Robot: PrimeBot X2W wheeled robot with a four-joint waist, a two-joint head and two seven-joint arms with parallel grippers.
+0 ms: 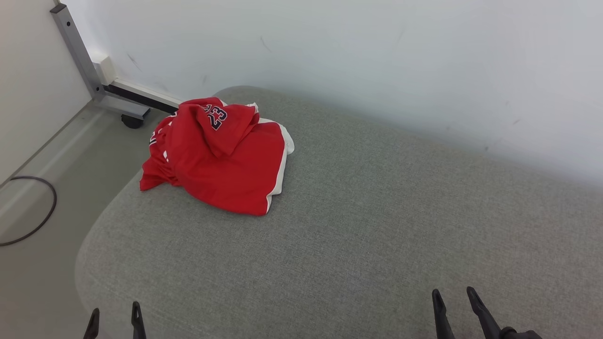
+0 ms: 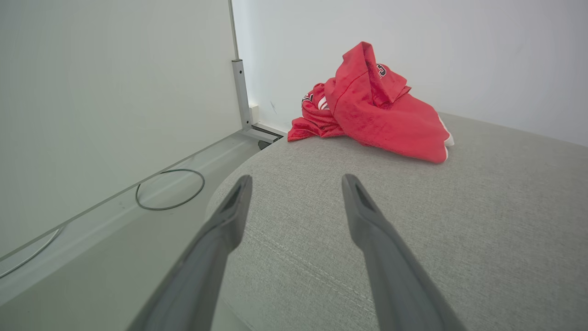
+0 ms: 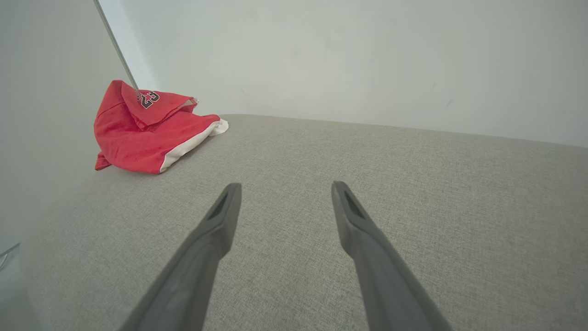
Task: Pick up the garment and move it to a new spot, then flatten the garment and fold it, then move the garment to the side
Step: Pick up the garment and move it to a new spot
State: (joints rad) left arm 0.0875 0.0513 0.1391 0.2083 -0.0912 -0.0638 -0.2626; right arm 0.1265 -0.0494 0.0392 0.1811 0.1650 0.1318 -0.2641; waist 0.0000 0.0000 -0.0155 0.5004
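Left gripper (image 1: 115,308) and right gripper (image 1: 453,291) both spread wide, holding nothing, at the grey cushion's (image 1: 377,221) near edge. The red garment (image 1: 221,160) lies crumpled at its far left corner, well apart from both, by the white wall (image 1: 377,47).

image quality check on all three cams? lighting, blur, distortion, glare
Head view: soft, even light, faint shadow beside the garment, its 23 print sharp. Left wrist view: wide-angle stretch, fingers close and slightly soft, garment looks paler, washed out. Right wrist view: same stretch on its fingers, cushion weave crisp. No glare in any view.
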